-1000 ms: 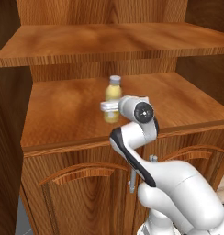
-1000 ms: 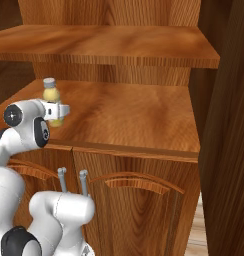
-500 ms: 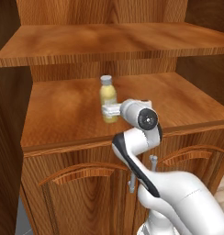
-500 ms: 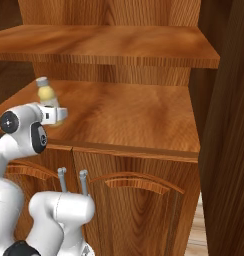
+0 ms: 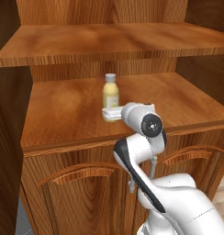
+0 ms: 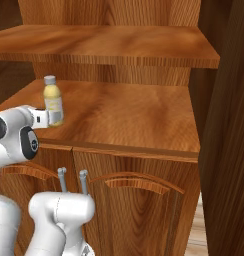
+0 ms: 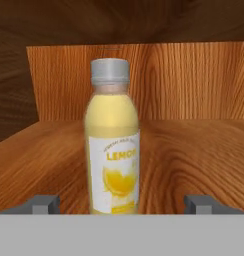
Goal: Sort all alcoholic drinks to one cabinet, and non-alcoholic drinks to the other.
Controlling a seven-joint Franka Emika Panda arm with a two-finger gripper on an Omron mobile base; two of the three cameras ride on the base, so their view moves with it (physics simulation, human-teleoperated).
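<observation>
Juice bottle (image 7: 113, 140) label reads "LEMON"; upright on cabinet shelf (image 5: 68, 114); pincer (image 7: 121, 204) spread wide, holding nothing.

A yellow bottle (image 7: 113, 145) with grey cap and white lemon-printed label is seen. Brown streaked wood grain is shown on the cabinet (image 5: 77, 110) under the bottle.

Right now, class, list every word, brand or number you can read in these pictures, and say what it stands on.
"LEMON": on the pale label of the plump yellow juice bottle with a grey cap.
A small line above it on the same label: too blurred to read.
</observation>
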